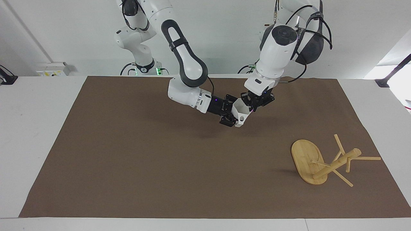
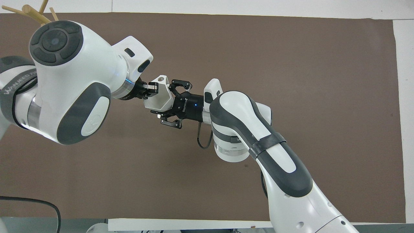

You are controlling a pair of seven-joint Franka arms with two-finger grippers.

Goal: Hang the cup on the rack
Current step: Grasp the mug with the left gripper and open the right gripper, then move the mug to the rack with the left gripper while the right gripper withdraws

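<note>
Mid-air handover over the brown-covered tabletop [image 1: 128, 154]. Your left tool [image 1: 253, 104] is clamped on the rim of the small white faceted plastic cup [image 1: 240, 112]; the right tool [image 1: 231, 113] grips its body. Confirm your left hold before freeing the right. The cup's contents cannot be seen. The light bamboo rack [image 1: 324, 162] lies toppled toward the left arm's end.

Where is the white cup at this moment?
The cup is in the air over the brown mat, toward the robots' edge of it, between the left gripper and the right gripper, well away from the rack.
</note>
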